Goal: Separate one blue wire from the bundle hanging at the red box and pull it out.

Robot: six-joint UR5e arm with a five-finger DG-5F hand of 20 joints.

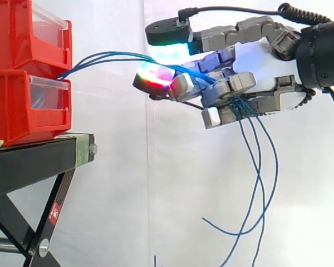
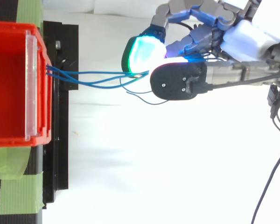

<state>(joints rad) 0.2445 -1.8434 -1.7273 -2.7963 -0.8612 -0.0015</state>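
Red boxes [image 1: 14, 111]: sitting stacked at 9 o'clock in the side view, anchoring the bundle where it is coming out between them.
Black stand [image 1: 28, 158]: carrying the boxes from below the height where the hand is working, so the wires are running clear of its edge.
Hand [image 1: 256, 64]: reaching in from 3 o'clock, fingers curling closed around several strands rather than one; the separation is looking not yet done.
Blue wires [image 2: 95, 77]: stretching from the box front toward 3 o'clock into the hand, being held still by that grip.
Loose ends [image 1: 256, 183]: dropping from under the palm toward 6 o'clock, dangling because nothing is supporting them.
Fingertips [image 1: 156, 75]: glowing green and red, pointing toward 9 o'clock along the strands; I cannot tell which strand they are isolating.
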